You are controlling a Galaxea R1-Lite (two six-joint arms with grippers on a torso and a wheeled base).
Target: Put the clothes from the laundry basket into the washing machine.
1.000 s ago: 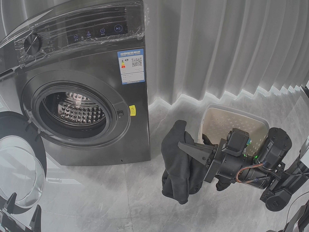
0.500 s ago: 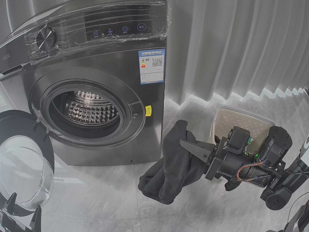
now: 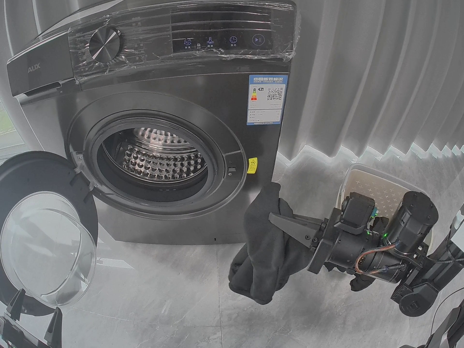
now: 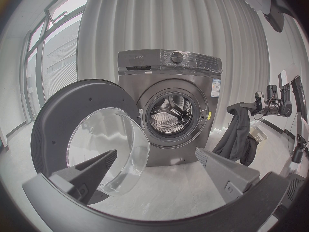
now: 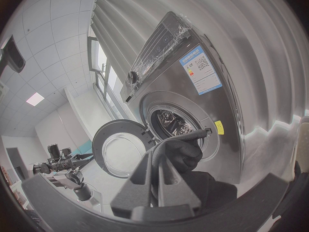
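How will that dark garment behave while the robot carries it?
Probably floppy: the dark garment droops in folds below the jaws pinching it. Likely light, since one small pinch holds it up. Its hanging tail might catch at the opening of the washing machine.

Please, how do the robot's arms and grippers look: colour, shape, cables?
Both are matte black. The right gripper and left gripper have two wedge-shaped pointed fingers each. The right arm has cylindrical joints, a thin orange cable looped at the wrist and a small green light.
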